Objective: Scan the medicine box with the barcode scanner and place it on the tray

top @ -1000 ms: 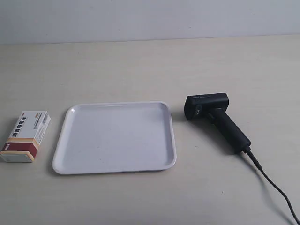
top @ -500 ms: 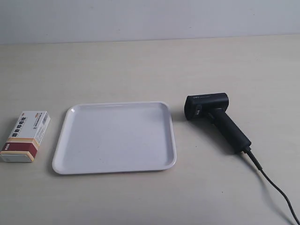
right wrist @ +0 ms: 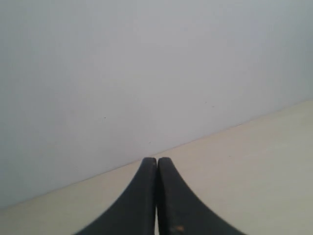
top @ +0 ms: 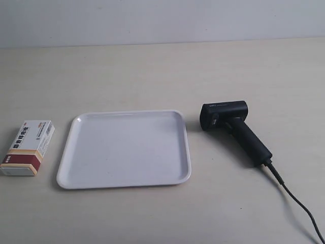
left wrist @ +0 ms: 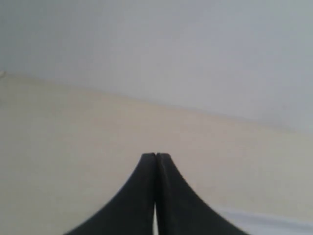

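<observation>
The medicine box (top: pixel 27 147) lies flat on the table at the exterior view's left, white with a dark red and orange band. Beside it sits the white tray (top: pixel 71 175), with nothing on it. The black barcode scanner (top: pixel 232 128) lies to the tray's right, its cable (top: pixel 294 201) running off toward the lower right corner. Neither arm shows in the exterior view. My left gripper (left wrist: pixel 156 155) is shut with nothing in it, over bare tabletop; a pale strip, perhaps the tray's edge (left wrist: pixel 264 220), shows near it. My right gripper (right wrist: pixel 157 159) is shut and holds nothing, pointing at the wall.
A pale wall (top: pixel 162 20) stands behind the beige table (top: pixel 152 71). No other objects show on the table.
</observation>
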Robot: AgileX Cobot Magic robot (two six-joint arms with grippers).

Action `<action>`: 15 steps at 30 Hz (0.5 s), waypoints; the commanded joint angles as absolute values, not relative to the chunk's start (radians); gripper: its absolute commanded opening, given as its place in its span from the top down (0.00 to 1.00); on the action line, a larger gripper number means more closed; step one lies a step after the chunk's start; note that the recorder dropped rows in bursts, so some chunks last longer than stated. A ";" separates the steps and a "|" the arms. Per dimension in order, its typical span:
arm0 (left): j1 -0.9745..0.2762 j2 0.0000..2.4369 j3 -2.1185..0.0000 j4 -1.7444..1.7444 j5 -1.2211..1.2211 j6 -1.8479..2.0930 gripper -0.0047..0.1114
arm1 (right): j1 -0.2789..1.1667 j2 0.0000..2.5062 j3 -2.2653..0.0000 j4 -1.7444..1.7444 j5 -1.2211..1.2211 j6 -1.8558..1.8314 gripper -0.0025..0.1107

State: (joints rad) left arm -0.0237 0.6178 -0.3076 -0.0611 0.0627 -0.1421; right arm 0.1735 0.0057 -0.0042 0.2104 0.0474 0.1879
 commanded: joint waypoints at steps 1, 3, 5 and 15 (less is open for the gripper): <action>-0.023 0.928 -0.370 -0.063 0.099 -0.046 0.93 | 0.175 0.000 0.000 0.205 0.056 0.183 0.97; -0.036 1.060 -0.387 -0.063 0.095 -0.014 0.84 | 0.175 0.000 0.000 0.205 0.056 0.183 0.97; -0.067 1.162 -0.400 -0.063 0.067 0.000 0.70 | 0.175 0.000 0.000 0.203 0.056 0.183 0.97; -0.171 1.515 -0.444 -0.056 -0.093 0.069 0.07 | 0.175 0.000 0.000 0.201 0.056 0.176 0.97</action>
